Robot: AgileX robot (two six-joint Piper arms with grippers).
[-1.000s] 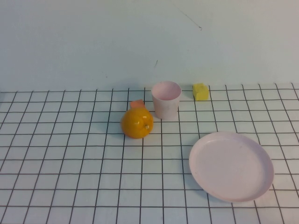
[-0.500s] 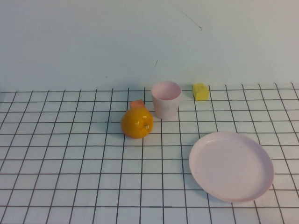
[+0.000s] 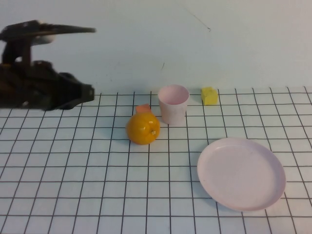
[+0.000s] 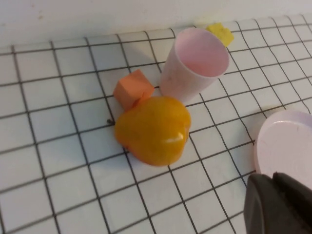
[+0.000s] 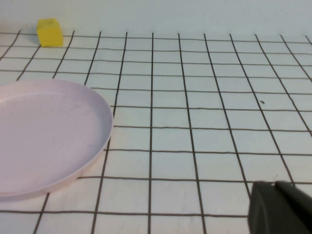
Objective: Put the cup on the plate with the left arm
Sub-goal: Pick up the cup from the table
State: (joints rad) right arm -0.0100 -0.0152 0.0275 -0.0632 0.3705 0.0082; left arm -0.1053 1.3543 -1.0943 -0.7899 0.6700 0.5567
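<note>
The pale pink cup point(image 3: 173, 104) stands upright and empty at the back middle of the grid table; it also shows in the left wrist view point(image 4: 195, 63). The pale pink plate point(image 3: 241, 173) lies empty at the front right, also in the left wrist view point(image 4: 287, 146) and the right wrist view point(image 5: 44, 131). My left gripper point(image 3: 89, 92) hangs above the far left of the table, well left of the cup, its fingers point(image 4: 261, 204) together and empty. My right gripper point(image 5: 275, 187) shows only in its wrist view, shut and empty, off to the plate's right.
An orange-yellow fruit or pepper sits just front-left of the cup, with a small orange cube point(image 3: 143, 108) behind it. A yellow cube point(image 3: 209, 95) lies right of the cup near the back wall. The wall runs close behind the cup.
My left arm has come into the high view from the left edge; it was out of view before. The cup, plate and fruit or pepper have not moved.
</note>
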